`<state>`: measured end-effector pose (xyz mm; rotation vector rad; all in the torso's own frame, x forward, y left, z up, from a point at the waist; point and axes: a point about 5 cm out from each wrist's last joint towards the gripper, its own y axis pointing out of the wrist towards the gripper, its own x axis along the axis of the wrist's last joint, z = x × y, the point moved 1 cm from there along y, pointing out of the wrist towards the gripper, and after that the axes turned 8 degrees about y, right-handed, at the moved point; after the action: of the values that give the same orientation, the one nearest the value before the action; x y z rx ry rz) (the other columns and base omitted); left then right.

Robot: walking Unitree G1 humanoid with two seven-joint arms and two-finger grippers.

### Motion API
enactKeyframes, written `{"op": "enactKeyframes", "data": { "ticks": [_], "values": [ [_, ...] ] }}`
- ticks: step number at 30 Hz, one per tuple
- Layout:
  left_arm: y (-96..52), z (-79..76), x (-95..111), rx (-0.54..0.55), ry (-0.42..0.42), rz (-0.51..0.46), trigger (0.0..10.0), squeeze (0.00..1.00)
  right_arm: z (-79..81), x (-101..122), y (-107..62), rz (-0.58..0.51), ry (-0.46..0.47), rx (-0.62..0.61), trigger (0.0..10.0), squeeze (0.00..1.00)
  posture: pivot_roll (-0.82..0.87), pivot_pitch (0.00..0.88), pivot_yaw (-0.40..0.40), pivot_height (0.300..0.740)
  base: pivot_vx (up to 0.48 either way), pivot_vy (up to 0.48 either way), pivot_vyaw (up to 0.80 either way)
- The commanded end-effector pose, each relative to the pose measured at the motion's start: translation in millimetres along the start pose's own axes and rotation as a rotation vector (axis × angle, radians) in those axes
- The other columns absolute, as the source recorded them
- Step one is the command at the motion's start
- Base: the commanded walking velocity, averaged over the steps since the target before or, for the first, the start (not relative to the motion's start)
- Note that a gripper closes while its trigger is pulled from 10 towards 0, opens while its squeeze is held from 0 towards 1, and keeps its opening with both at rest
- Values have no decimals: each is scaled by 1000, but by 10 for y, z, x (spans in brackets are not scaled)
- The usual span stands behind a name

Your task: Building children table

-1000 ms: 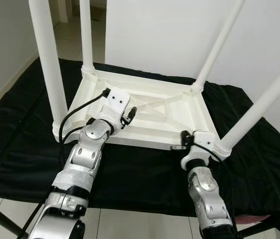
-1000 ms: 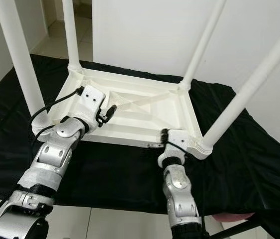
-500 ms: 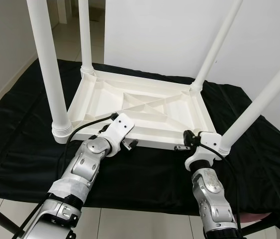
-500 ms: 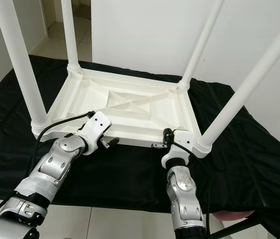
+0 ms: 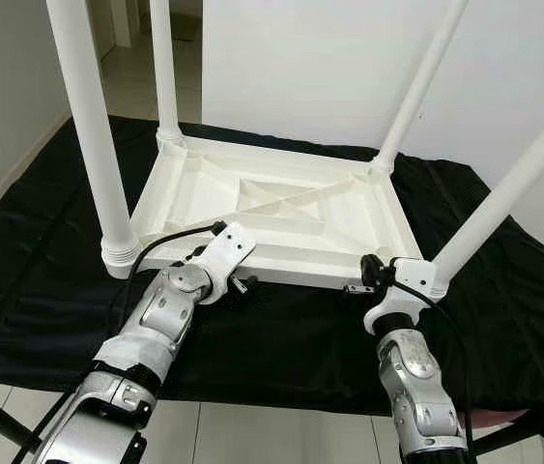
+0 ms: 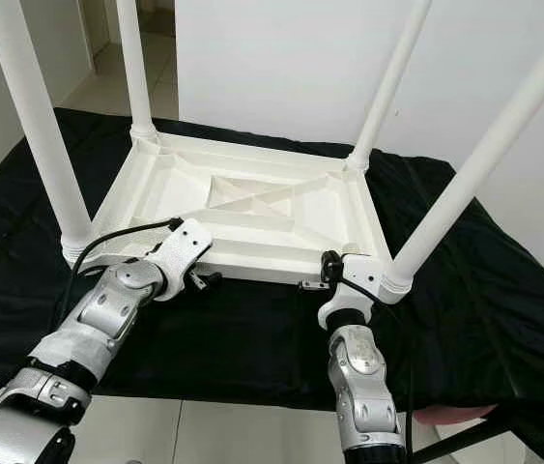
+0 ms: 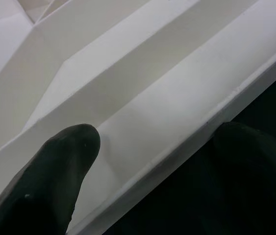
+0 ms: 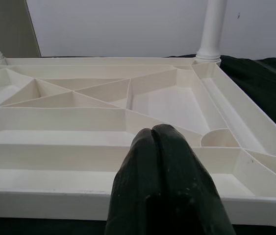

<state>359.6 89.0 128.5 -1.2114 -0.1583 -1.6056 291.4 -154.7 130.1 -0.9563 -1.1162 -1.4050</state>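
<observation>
Where leg tops leave frame, upturned table (image 5: 281, 208), left tool (image 7: 152, 161) astride rim.

We see bright, even, soft light with faint shadows. Head views are sharp; white legs (image 5: 91, 135) near blown out. Wrist views: fingers (image 8: 160, 186) close, blurred, dark.

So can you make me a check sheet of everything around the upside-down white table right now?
Surface: black cloth spread over a stand, wrinkled.
Job's things: white table top lies upside down, four white legs standing up from its corners.
Clutter: nothing seen.
Grippers: left gripper open, straddling the table top's near rim; right gripper shut, at the near rim by the front right leg.
Cables: black cable loops along the left wrist.
Surroundings: white wall, tiled floor.
</observation>
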Motion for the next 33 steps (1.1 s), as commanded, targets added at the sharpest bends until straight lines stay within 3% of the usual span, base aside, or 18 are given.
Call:
{"op": "enactKeyframes", "data": {
  "ticks": [1, 5, 13, 14, 15, 16, 20, 21, 23, 24, 25, 26, 33],
  "values": [
    [25, 27, -38, 0, -16, 44, 10000, 0, -45, 5, -15, 4, 4, -20, 10000, 0, -15, 0, -82, 740, 0, 0, 0],
    [22, -45, -3, -102, -23, 31, 10000, 0, -34, 0, -15, 6, 7, -21, 10000, 0, -13, 0, -81, 740, 0, 0, 0],
    [-24, -243, 59, -273, 41, -9, 9961, 0, -36, -11, -14, 9, 6, -30, 10000, 0, -14, 0, -74, 740, 0, 0, 0],
    [-26, -251, 62, -278, 43, -11, 8941, 0, -36, -12, -13, 9, 6, -31, 10000, 0, -14, 0, -74, 740, 0, 0, 0],
    [-26, -253, 63, -280, 44, -11, 8941, 0, -36, -12, -13, 9, 6, -31, 10000, 0, -14, 0, -74, 740, 0, 0, 0],
    [-28, -254, 67, -281, 51, -12, 5098, 0, -35, -14, -12, 9, 7, -32, 10000, 0, -13, 0, -74, 740, 0, 0, 0],
    [-39, -254, 80, -285, 53, -18, 4784, 0, -32, -16, -11, 9, 8, -32, 10000, 0, -12, 0, -73, 740, 0, 0, 0],
    [-57, -266, 101, -289, 52, -30, 1882, 0, -29, -20, -12, 11, 8, -32, 10000, 0, -9, 0, -74, 740, 0, 0, 0],
    [-57, -266, 101, -289, 52, -30, 1882, 0, -29, -20, -12, 11, 8, -32, 10000, 0, -9, 0, -74, 740, 0, 0, 0],
    [-74, -279, 121, -291, 51, -41, 941, 0, -27, -26, -12, 12, 9, -32, 10000, 0, -9, 0, -74, 740, 0, 0, 0],
    [-74, -279, 121, -291, 51, -41, 941, 0, -27, -26, -12, 12, 9, -32, 10000, 0, -9, 0, -74, 740, 0, 0, 0],
    [-93, -304, 141, -296, 48, -53, 0, 0, -23, -31, -11, 14, 10, -31, 10000, 0, -9, 0, -74, 740, 0, 0, 0],
    [-149, -431, 174, -335, 52, -81, 0, 0, -9, -44, 2, 19, 10, -28, 10000, 0, -9, 0, -74, 740, 0, 0, 0]
  ]
}}
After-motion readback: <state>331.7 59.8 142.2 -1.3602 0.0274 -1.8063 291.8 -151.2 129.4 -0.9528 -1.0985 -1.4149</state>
